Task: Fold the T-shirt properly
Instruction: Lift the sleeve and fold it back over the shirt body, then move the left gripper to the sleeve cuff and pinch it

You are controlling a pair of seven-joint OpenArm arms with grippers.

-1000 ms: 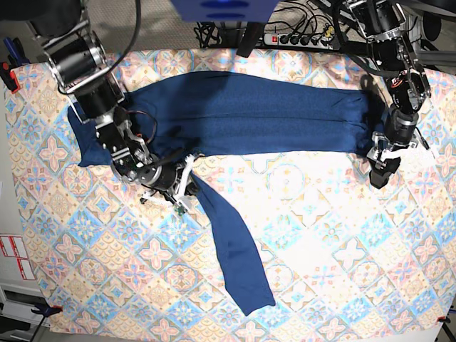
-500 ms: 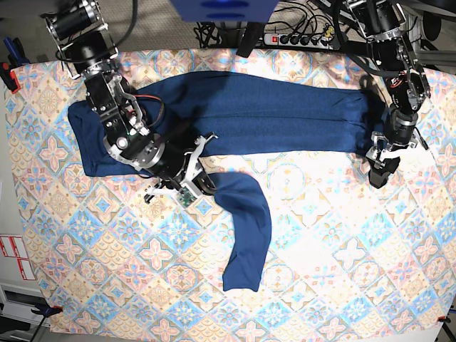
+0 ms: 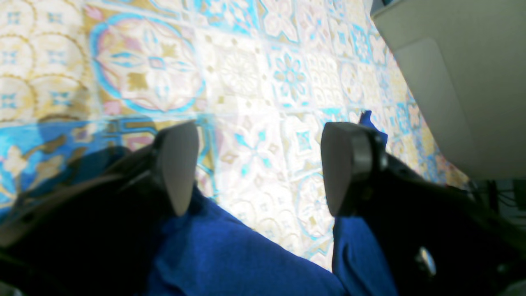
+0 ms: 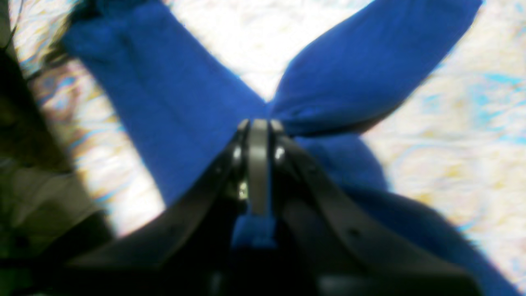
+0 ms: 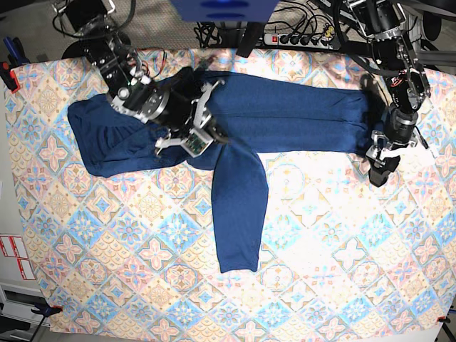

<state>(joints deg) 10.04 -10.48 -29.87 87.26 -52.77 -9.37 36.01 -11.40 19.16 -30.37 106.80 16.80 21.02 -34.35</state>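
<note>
1. The T-shirt, plain dark navy, lies across the upper half of the bench in the base view; its body spreads widely from left to right, while a long strip of it runs down toward the lower middle and ends in a squared edge.
2. The right tool is closed, gripping the T-shirt near the top of that strip; in the right wrist view the cloth gathers at the tips, with one length fanning away toward the upper right and another toward the upper left.
3. The left tool is open, at the right-hand end of the T-shirt in the base view; in the left wrist view patterned cloth shows between the fingers, with navy fabric below and to the side; I cannot tell whether the fingers touch it.
4. The tablecloth beneath is pale, printed with tile-like flowers, circles and stars in blue, yellow and pink; it covers the bench around the T-shirt.
5. The two dark arms reach in from the upper left and upper right of the base view; small pale marks on them are too small to read.
6. A blue block stands at the top middle; a red-and-white grid shows at the left edge, any writing on it too small to read.
</note>
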